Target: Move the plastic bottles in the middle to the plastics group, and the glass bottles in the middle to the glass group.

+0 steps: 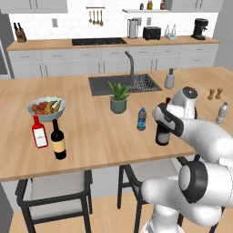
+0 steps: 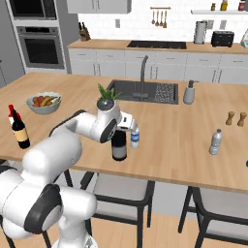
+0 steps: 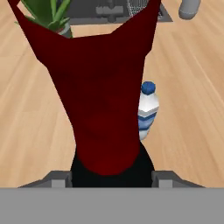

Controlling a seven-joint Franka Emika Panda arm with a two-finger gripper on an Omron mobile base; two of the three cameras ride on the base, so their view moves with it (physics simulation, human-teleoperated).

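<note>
Clamped around the upper part of the tall wine bottle point(image 1: 162, 134) sits my pincer point(image 1: 164, 119), part-open because the dark glass fills the gap — in the hand view the red neck top point(image 3: 103, 96) rises right between my finger tips point(image 3: 59, 178), and both jaws sit against the bottle's sides. That bottle stands upright on the wooden island counter point(image 1: 91, 136), not far from the near edge, with stools point(image 1: 54, 193) tucked under that edge. Just beside it stands the small water bottle point(image 1: 142, 119) with its blue label, close but apart from it. Behind those two are the potted plant point(image 1: 119, 96) and the sink point(image 1: 124, 83), so the room toward the back is crowded. Open board lies to either side: to my left a long bare stretch runs to the red bottle point(image 1: 39, 132) and the shorter dark bottle with a tan label point(image 1: 58, 140), which stand close together near the fruit bowl point(image 1: 46, 108). To my right the counter is free up to the pale unlabelled plastic bottle point(image 2: 216, 141) — well apart from my hold — with two pepper mills point(image 2: 236, 118) beyond it. Across the room runs a back counter point(image 1: 113, 43) with a toaster point(image 1: 151, 32) and a coffee machine point(image 1: 199, 28).
</note>
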